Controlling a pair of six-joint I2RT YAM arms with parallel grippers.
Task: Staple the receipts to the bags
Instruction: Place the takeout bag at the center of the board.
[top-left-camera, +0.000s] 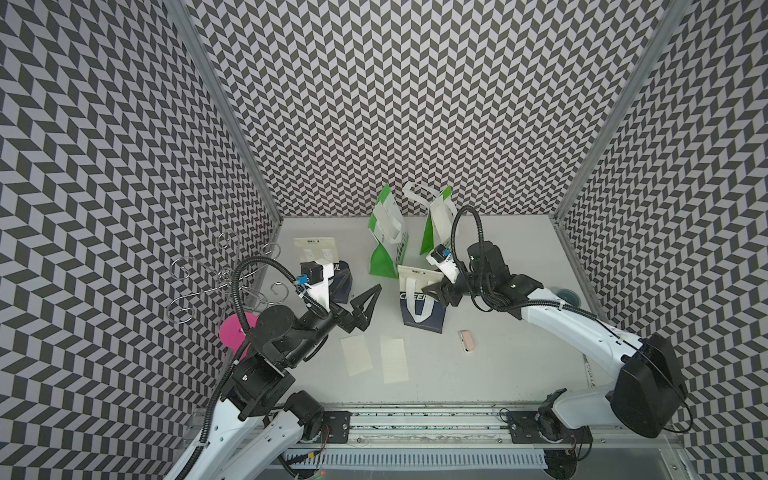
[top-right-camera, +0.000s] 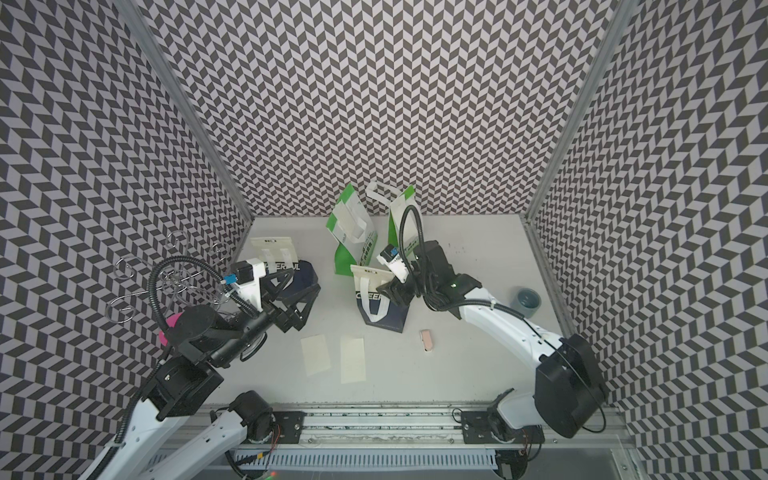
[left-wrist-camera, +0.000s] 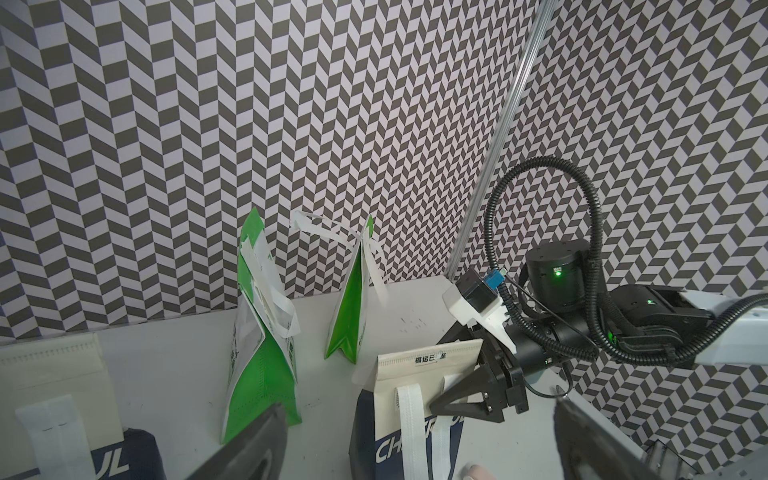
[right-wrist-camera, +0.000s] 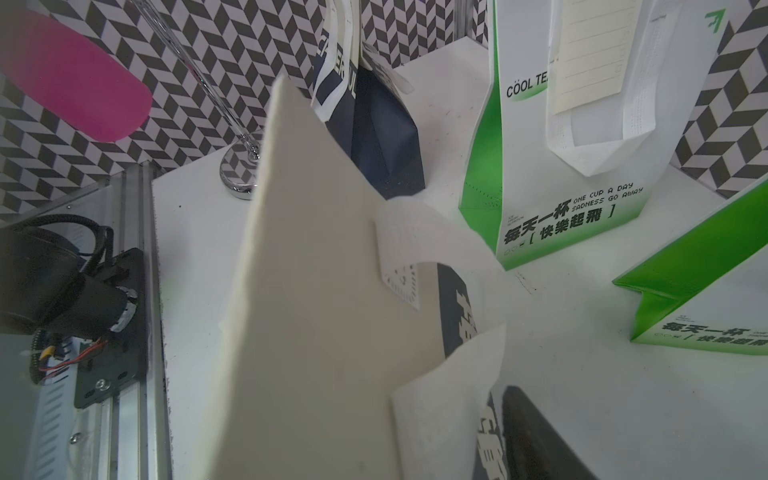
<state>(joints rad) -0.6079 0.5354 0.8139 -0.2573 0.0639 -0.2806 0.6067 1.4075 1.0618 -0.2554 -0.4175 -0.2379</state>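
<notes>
Two loose receipts (top-left-camera: 356, 355) lie flat at the near edge of the table (top-left-camera: 519, 257), long sides running roughly front to back, the left one slightly skewed, apparently awaiting their turn. Just beyond, a navy-and-cream CHEERFUL bag (top-left-camera: 419, 309) stands upright while the right gripper (top-left-camera: 435, 290) straddles its cream top corner, jaws apart, probably to steady it. The left gripper (top-left-camera: 371, 305) hangs spread wide and empty beside a second navy bag (top-left-camera: 316, 253). Of the green-and-white bags (top-left-camera: 386, 237) at the back, one carries a lined slip (right-wrist-camera: 590, 54) hanging lengthwise from its top. What looks like a small pink stapler (top-left-camera: 466, 341) lies untouched near the right arm.
</notes>
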